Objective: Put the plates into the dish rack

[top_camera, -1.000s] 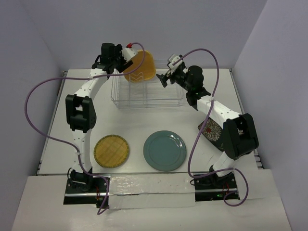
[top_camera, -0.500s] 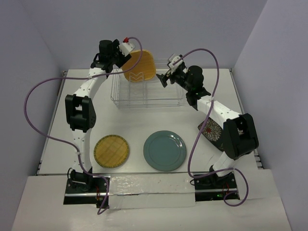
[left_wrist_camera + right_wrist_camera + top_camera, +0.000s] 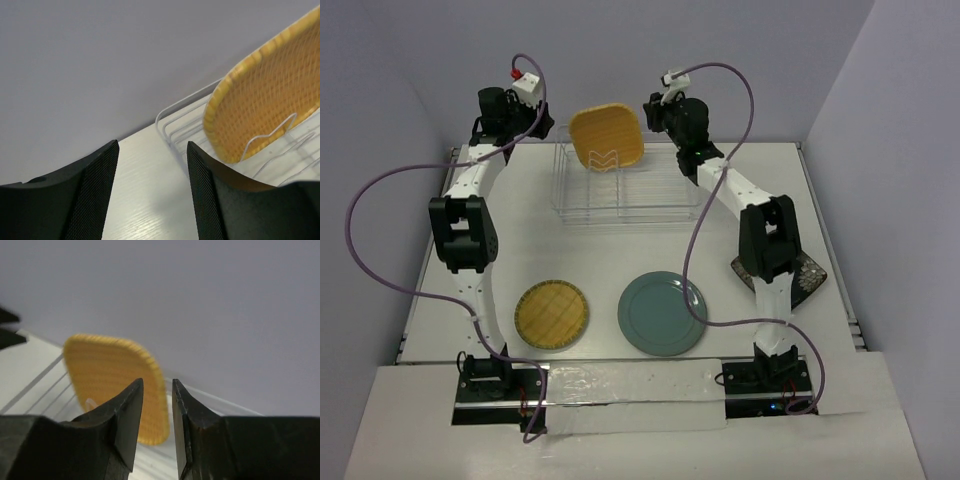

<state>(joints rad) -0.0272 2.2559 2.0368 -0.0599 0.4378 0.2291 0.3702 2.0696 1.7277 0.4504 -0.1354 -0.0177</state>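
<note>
- From above, the orange plate (image 3: 606, 138) stood on its edge in the dish rack (image 3: 650, 200) at the far side of the table (image 3: 590, 255), leaning on a wire divider. A moment before, the left gripper (image 3: 535, 125) had been holding it there. Now that gripper had let go and pulled back to the left of the rack.
- The right gripper (image 3: 652, 113) had swung toward the back, and it hung just right of the plate. Neither one touched it.
- So one plate looked done. The yellow plate (image 3: 551, 313) and the teal plate (image 3: 662, 313) lay flat on the near side, and the dark plate (image 3: 811, 277) lay at the right, partly behind the right arm. Those three still had to go in.
- In the left wrist view, the left gripper (image 3: 152, 147) had its fingers spread wide with nothing between them. The orange plate (image 3: 270, 100) sat up in the rack (image 3: 175, 120) off to the right.
- In the right wrist view, the right gripper (image 3: 156, 385) had its fingers close together with a thin gap, pinching nothing. The orange plate (image 3: 110, 375) showed beyond them.
</note>
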